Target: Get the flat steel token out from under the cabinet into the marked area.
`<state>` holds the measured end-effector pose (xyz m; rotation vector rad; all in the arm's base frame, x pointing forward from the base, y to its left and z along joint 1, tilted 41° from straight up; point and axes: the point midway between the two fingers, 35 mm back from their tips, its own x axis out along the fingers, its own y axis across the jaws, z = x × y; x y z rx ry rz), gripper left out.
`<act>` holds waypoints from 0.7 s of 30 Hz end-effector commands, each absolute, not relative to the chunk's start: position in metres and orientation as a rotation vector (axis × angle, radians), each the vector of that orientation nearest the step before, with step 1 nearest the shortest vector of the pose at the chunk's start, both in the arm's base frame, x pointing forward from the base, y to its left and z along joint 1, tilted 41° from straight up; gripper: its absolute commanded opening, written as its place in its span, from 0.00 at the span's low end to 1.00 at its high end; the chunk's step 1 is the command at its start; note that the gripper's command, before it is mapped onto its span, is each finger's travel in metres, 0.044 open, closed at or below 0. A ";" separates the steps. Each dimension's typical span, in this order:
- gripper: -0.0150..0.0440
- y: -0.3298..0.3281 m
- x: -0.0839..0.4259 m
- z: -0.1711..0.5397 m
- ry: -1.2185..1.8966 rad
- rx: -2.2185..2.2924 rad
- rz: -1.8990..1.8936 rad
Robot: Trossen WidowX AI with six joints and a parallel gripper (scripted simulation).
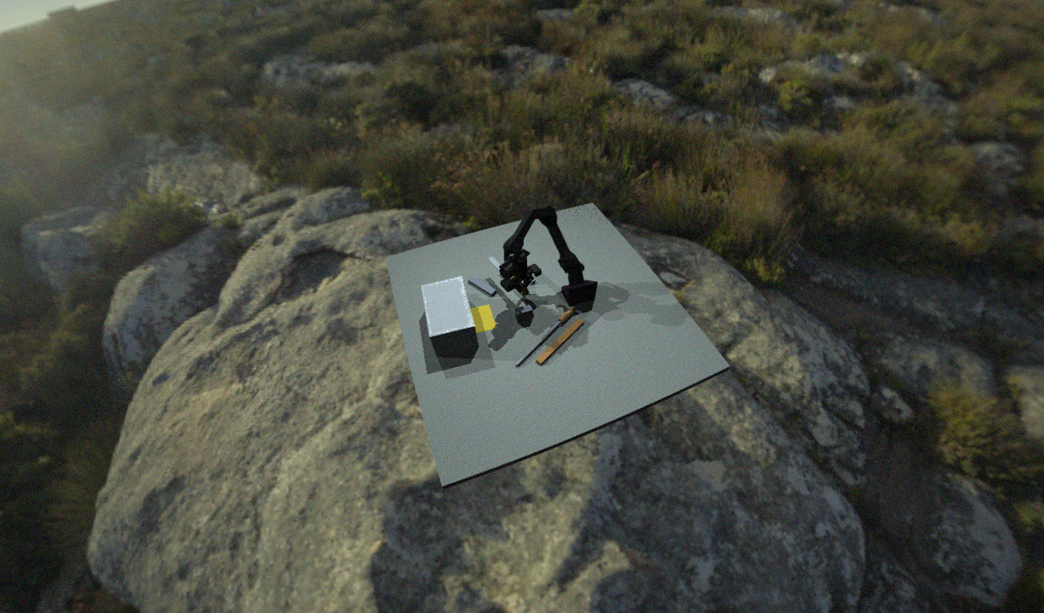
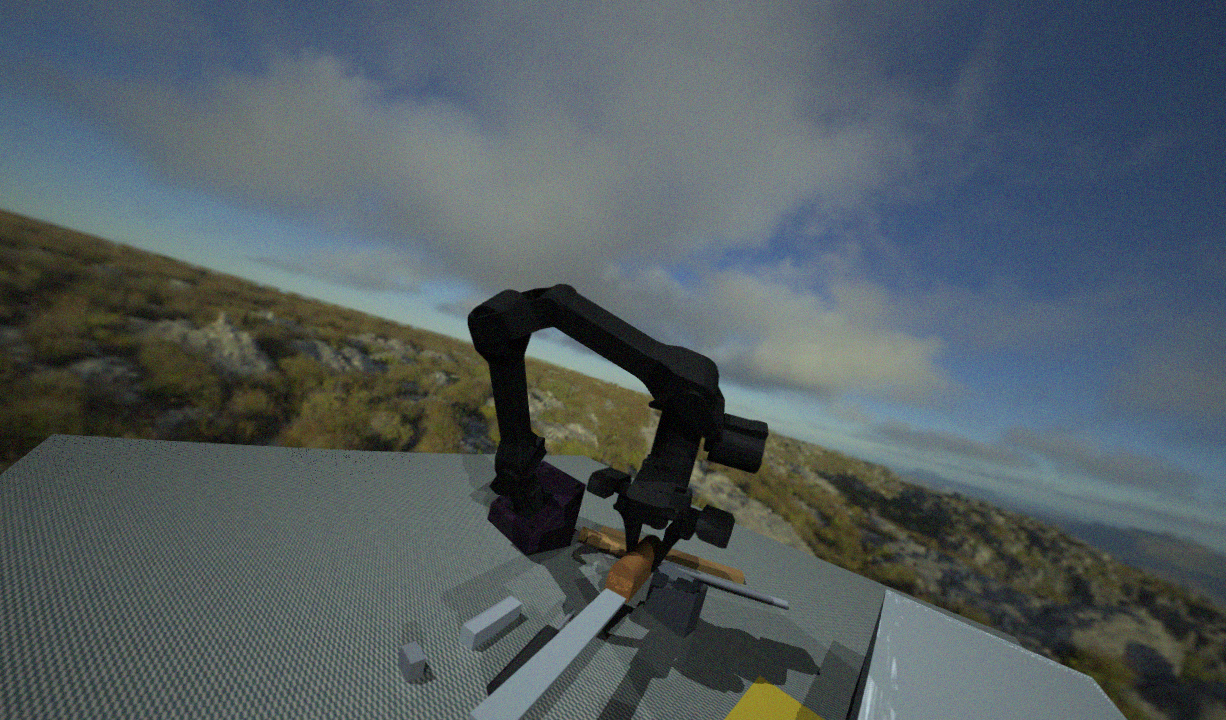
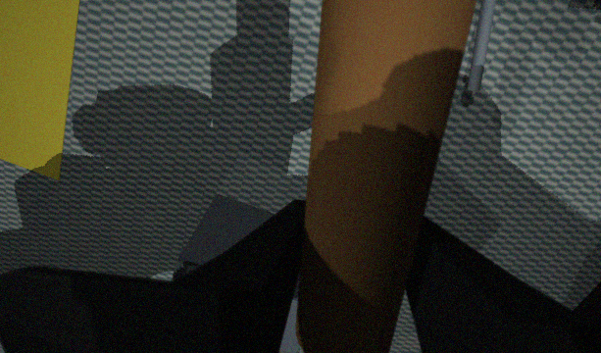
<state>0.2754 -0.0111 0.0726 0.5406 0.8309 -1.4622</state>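
Note:
My gripper (image 1: 522,292) (image 2: 646,544) (image 3: 352,218) points down and is shut on the orange handle (image 2: 630,573) (image 3: 383,88) of a tool with a long pale flat blade (image 2: 559,658). The tool appears raised above the table, its blade pointing away from the base. The white-topped cabinet (image 1: 448,305) (image 2: 966,662) stands at the far left of the top view. The yellow marked area (image 1: 484,318) (image 2: 767,702) (image 3: 25,74) lies in front of it, to one side of my gripper. The steel token is not visible; the vent slots cannot be made out.
A thin metal rod (image 1: 536,347) (image 2: 747,591) with an orange handle lies beside a flat orange-brown bar (image 1: 560,342) (image 2: 711,565). A dark grey block (image 2: 675,608) (image 3: 226,223) is near my gripper. A pale block (image 2: 492,624), a small grey block (image 2: 411,662) and a dark handle (image 2: 520,660) lie near the blade.

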 end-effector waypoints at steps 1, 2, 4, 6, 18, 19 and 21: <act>0.25 -0.004 0.282 0.083 0.819 0.545 -1.452; 0.25 -0.003 0.283 0.084 0.819 0.545 -1.452; 0.25 -0.001 0.284 0.088 0.819 0.545 -1.452; 0.25 0.002 0.284 0.091 0.819 0.545 -1.452; 0.25 0.015 0.286 0.109 0.820 0.545 -1.452; 0.25 0.015 0.286 0.109 0.821 0.544 -1.452; 0.25 0.015 0.286 0.109 0.829 0.535 -1.446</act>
